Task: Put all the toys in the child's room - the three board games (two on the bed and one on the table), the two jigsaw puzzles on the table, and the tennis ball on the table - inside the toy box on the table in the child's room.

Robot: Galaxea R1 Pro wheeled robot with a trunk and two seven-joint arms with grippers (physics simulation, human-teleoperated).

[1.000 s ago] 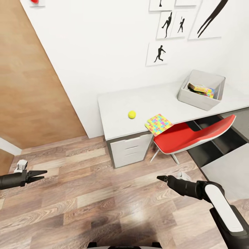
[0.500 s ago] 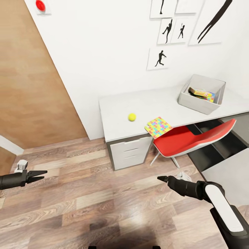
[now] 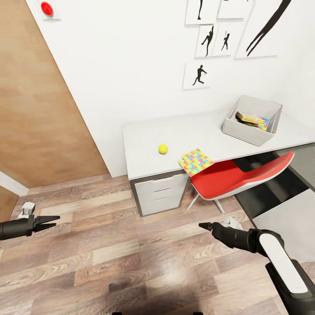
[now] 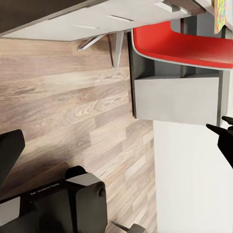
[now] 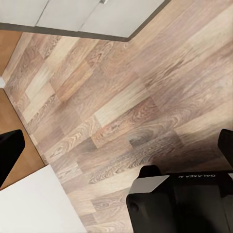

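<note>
The table (image 3: pixel 144 135) stands against the white wall ahead. On it lie the tennis ball (image 3: pixel 163 149) and one jigsaw puzzle (image 3: pixel 196 161), which overhangs the front edge above the chair. The toy box (image 3: pixel 243 131) sits further right on the table, with a colourful flat box (image 3: pixel 252 120) inside it. My left gripper (image 3: pixel 56 221) hovers over the floor at the left, open and empty. My right gripper (image 3: pixel 202 225) is low at the right, also open and empty, well short of the table. The bed is out of view.
A red chair (image 3: pixel 238 175) is tucked under the table beside the white drawers (image 3: pixel 159 194). A brown wooden door (image 3: pixel 39 100) fills the left. A low dark cabinet (image 4: pixel 174 102) and a pale surface (image 3: pixel 288 214) sit at the right. Wood floor (image 3: pixel 131 253) lies between me and the table.
The whole view has shifted slightly, so the camera moved; the table now sits a little further left. Both arms hold the same pose and the toys have not moved.
</note>
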